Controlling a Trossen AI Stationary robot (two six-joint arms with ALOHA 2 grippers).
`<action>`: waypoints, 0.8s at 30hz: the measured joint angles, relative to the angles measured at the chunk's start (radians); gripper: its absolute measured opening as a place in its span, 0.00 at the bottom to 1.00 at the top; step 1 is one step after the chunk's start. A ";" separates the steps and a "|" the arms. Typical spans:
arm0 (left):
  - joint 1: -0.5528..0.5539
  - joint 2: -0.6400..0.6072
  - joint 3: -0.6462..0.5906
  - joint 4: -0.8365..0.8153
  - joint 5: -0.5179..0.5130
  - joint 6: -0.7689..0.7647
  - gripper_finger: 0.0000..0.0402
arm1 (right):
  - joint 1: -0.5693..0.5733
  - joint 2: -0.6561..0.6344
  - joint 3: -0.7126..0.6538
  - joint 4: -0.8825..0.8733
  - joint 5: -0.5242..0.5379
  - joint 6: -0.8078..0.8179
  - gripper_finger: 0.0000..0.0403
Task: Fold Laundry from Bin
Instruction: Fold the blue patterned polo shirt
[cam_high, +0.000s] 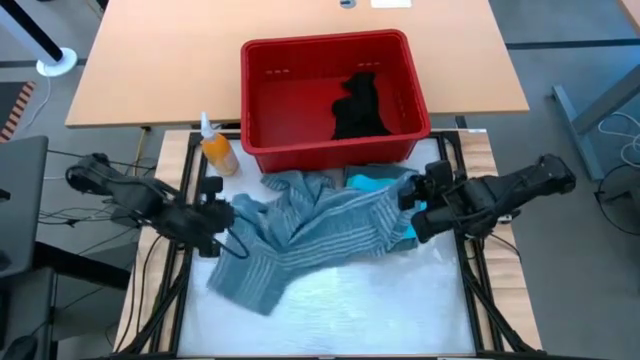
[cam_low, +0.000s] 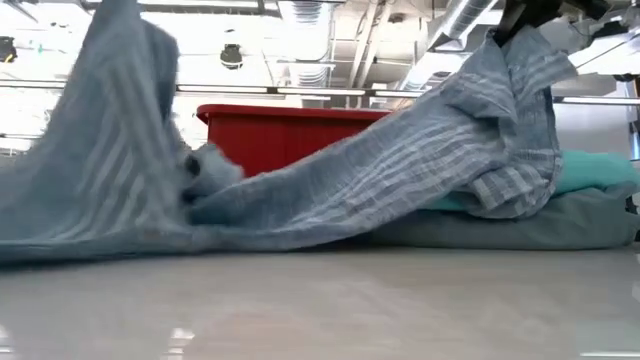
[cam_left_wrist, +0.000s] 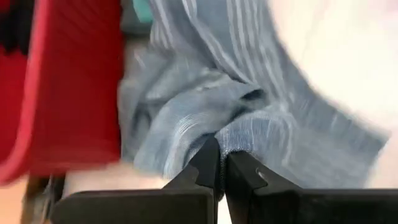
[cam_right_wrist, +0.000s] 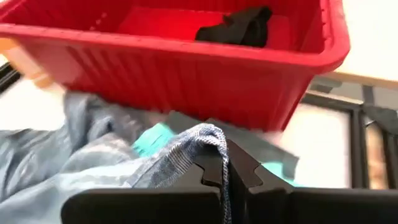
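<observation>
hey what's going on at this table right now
A two-armed robot is working through laundry. The left gripper and the right gripper are each shut on the blue-grey striped shirt, holding it up off the table between them. A turquoise garment lies beneath it. A black garment is in the red bin behind.
</observation>
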 joint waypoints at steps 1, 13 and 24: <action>0.001 -0.027 0.007 0.024 -0.007 0.021 0.00 | 0.000 -0.001 0.001 -0.004 -0.001 0.000 0.05; -0.003 -0.403 0.135 0.226 -0.378 -0.013 0.00 | -0.006 -0.160 0.054 -0.059 -0.161 0.013 0.05; -0.004 -0.441 0.134 0.215 -0.601 -0.039 0.00 | 0.236 -0.299 0.052 -0.056 -0.037 0.000 0.05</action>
